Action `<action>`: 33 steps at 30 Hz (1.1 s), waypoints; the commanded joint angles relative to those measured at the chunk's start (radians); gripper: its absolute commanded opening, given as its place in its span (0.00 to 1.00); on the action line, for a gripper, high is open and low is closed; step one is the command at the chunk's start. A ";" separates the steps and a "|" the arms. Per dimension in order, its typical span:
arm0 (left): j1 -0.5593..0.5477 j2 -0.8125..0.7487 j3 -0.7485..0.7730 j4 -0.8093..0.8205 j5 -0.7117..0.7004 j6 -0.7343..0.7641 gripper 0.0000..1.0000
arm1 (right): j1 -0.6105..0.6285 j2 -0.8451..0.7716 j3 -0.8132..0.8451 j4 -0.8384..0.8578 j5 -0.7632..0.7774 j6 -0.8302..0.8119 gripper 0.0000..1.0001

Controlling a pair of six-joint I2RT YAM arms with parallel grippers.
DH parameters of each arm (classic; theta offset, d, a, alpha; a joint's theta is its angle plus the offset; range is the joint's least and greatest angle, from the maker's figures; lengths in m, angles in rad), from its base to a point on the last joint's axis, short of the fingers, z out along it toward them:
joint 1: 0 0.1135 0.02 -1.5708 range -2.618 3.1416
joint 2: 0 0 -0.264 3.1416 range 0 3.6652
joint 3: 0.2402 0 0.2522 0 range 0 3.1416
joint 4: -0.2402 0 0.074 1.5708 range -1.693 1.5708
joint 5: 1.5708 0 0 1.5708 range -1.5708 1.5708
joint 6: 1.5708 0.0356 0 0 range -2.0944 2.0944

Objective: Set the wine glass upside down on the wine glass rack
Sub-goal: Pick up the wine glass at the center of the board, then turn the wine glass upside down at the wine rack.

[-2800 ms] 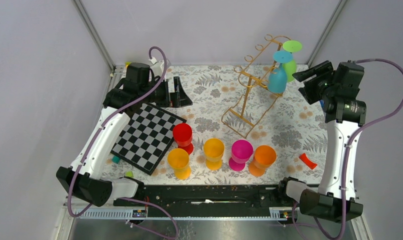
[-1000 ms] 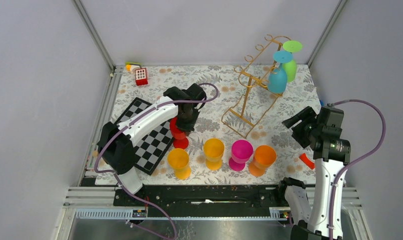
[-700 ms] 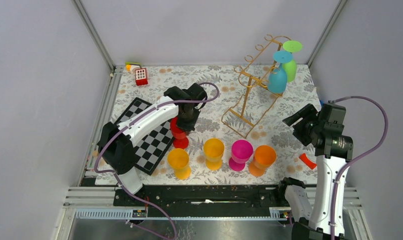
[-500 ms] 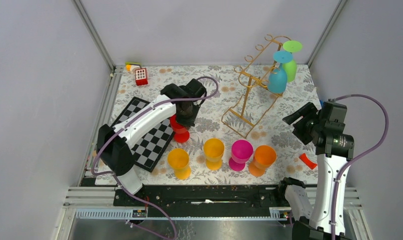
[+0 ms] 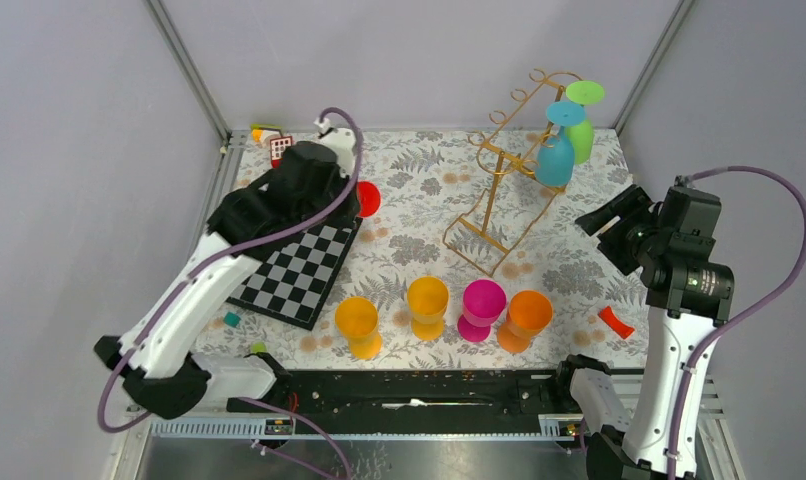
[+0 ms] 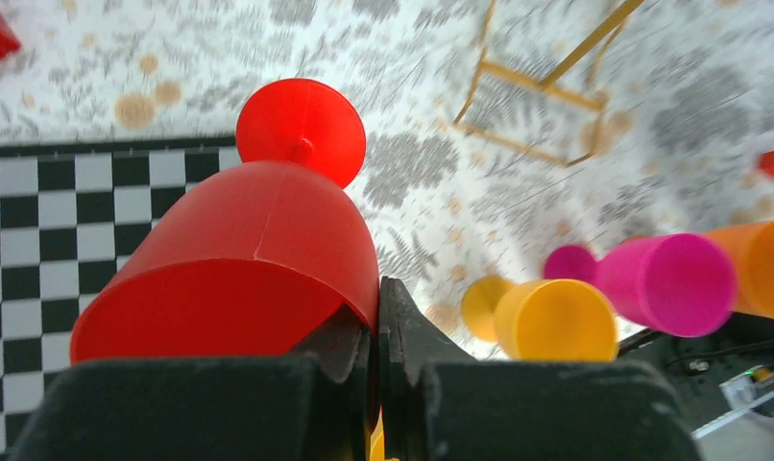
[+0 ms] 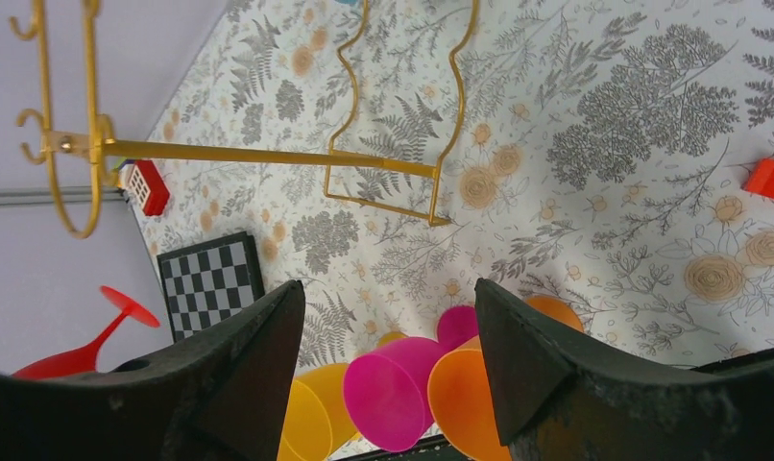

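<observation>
Left jaws: clenched on the rim wall of the red wine glass point(image 6: 239, 254), the two fingers pressed nearly together on the thin plastic. The glass is tipped onto its side in my grip, with the bowl mouth toward my wrist and the foot point(image 5: 367, 198) pointing away toward the rack side. From above, it sits over the far corner of the chessboard point(image 5: 299, 270).

Wine glass rack point(image 5: 499, 170): a gold wire stand at far centre-right of the bench point(image 5: 419, 180), well apart from the red glass. A blue glass point(image 5: 555, 155) and a green glass point(image 5: 581, 135) hang upside down from its far end, side by side. The nearer hooks point(image 7: 37, 125) are bare.

Right jaws: released and spread wide, gripping nothing. They are held up at the right side of the bench and face the rack base point(image 7: 393, 173).

Near edge, in a row from left: amber glass point(image 5: 357, 322), yellow glass point(image 5: 427, 302), magenta glass point(image 5: 482, 303), orange glass point(image 5: 527, 315). All four stand upright.
</observation>
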 commanded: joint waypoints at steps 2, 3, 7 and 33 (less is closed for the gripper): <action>0.003 -0.084 -0.004 0.161 0.086 0.014 0.00 | 0.004 0.013 0.101 -0.041 -0.056 -0.012 0.72; 0.004 -0.093 0.001 0.167 0.105 0.005 0.00 | 0.005 0.014 0.117 -0.041 -0.069 -0.006 0.72; 0.007 -0.136 -0.005 0.232 0.207 -0.030 0.00 | 0.015 0.021 0.163 -0.030 -0.131 0.023 0.71; 0.013 -0.208 -0.059 0.452 0.668 -0.116 0.00 | 0.859 0.379 0.496 0.035 0.129 0.125 0.64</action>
